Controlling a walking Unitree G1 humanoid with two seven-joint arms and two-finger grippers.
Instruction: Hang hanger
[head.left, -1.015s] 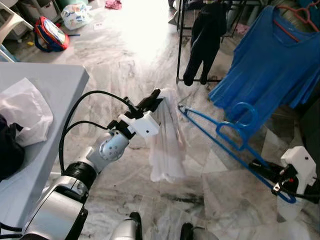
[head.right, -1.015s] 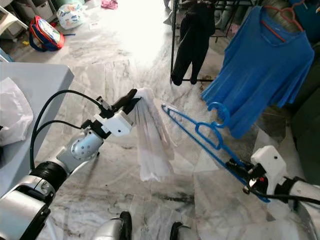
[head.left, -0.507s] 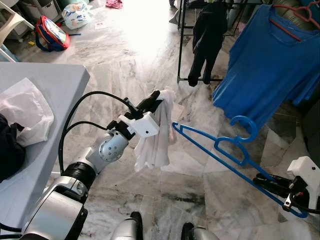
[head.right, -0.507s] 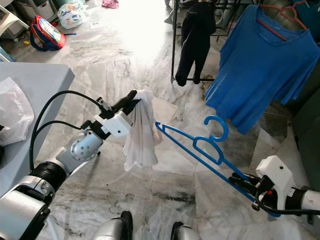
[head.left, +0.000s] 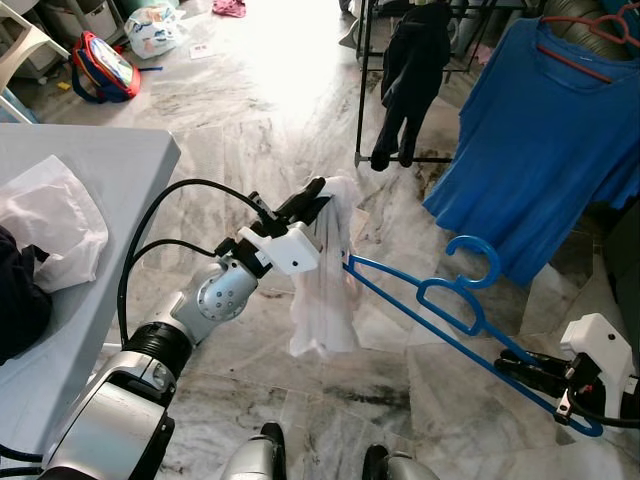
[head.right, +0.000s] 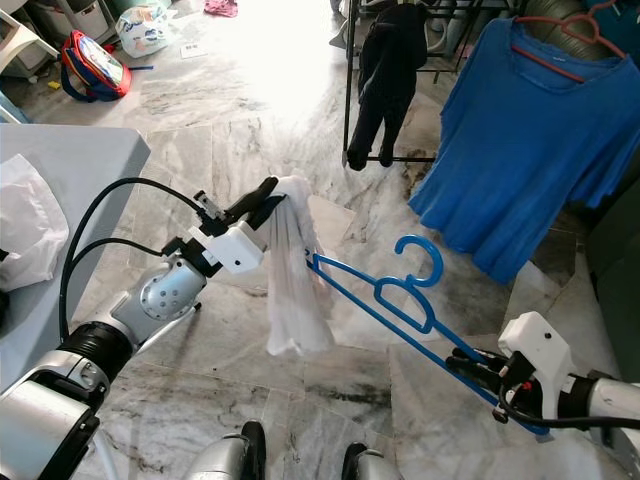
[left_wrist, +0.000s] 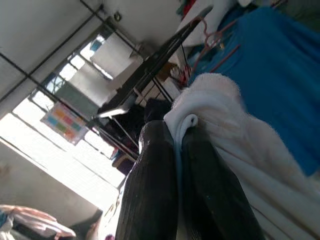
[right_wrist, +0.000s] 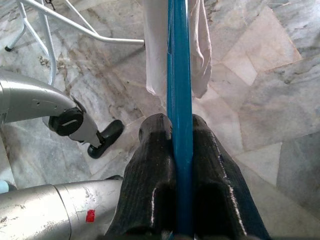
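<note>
My left gripper (head.left: 313, 190) is shut on the top of a white garment (head.left: 325, 290), which hangs limp from it above the marble floor. A blue plastic hanger (head.left: 447, 312) is held low on the right by my right gripper (head.left: 520, 372), shut on one end of it. The hanger's far tip reaches the white garment (right_wrist: 155, 45), and its hook (head.left: 473, 257) points up. In the left wrist view the white cloth (left_wrist: 210, 100) is pinched between the black fingers (left_wrist: 150, 185). In the right wrist view the blue hanger (right_wrist: 179, 100) runs out between the fingers (right_wrist: 150, 175).
A black clothes rack (head.left: 362, 90) stands ahead with a dark garment (head.left: 412, 70) and a blue T-shirt (head.left: 540, 150) on a red hanger. A grey table (head.left: 70, 260) with white cloth (head.left: 45, 215) is at my left. Bags (head.left: 100, 65) lie on the far floor.
The hanger has moved only a little, and its tip still meets the garment. The white garment hangs longer and straighter than half a second ago. The left gripper stays put.
</note>
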